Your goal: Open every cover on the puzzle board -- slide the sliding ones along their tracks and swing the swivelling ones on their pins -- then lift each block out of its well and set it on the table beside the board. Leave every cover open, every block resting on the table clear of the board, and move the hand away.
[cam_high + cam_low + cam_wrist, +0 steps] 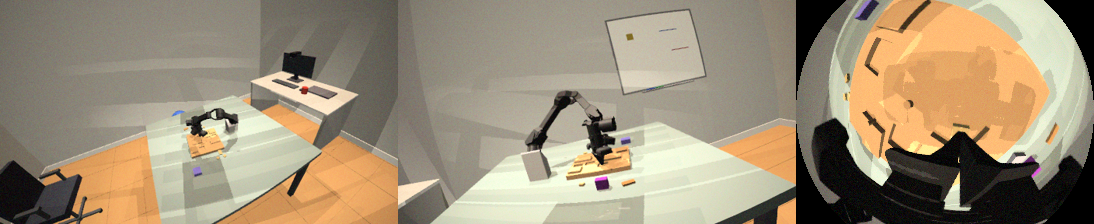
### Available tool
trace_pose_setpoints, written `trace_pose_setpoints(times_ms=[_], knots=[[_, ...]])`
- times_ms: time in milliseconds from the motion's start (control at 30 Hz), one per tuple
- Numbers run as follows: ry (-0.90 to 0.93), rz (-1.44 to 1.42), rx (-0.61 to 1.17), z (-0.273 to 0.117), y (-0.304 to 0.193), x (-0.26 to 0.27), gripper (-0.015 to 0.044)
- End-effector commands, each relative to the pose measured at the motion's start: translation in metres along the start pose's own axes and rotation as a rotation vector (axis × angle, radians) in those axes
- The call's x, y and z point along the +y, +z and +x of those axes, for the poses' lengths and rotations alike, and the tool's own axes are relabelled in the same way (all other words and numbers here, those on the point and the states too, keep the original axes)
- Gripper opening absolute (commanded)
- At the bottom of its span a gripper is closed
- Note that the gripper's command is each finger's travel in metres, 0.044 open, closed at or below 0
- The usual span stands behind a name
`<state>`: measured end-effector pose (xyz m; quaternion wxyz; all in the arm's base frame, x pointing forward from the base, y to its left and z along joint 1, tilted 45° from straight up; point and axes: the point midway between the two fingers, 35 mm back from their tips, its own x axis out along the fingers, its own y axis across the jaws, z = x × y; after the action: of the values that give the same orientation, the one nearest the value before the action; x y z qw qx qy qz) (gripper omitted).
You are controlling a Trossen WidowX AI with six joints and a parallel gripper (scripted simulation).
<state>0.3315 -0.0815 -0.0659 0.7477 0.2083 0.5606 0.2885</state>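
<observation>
The puzzle board (206, 148) (617, 167) (946, 30) lies mid-worktop (256, 155) (693, 171) (1063, 70) in the exterior view, well in from the right edge. Left to right there: one pale pedestal (231, 126) (535, 167), apart from the board; clenched, empty jaws (200, 134) (601, 162), pointing down over it; two blocks, magenta (602, 183) (1036, 172) in front, violet (197, 171) (626, 141) (866, 9) behind; one whiteboard (656, 50) on the grey wall; then wooden flooring (116, 183) (763, 145).

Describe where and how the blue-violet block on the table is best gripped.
Probably from straight above, fingers on two opposite upright sides: the blue-violet block is a plain box with a flat top and stands apart from the board. The gripper is shut, so it should open first.
</observation>
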Motion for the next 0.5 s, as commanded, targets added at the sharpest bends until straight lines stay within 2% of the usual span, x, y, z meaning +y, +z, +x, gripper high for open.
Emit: trace_pose_setpoints(times_ms=[0, 367, 467], knots=[[0.003, 0.002, -0.003, 0.0020, 0.0039, 0.0010, 0.0000], [0.003, 0.002, -0.003, 0.0021, 0.0037, 0.0009, 0.0000], [0.002, -0.089, -0.003, 0.0021, 0.0037, 0.0009, 0.0000]])
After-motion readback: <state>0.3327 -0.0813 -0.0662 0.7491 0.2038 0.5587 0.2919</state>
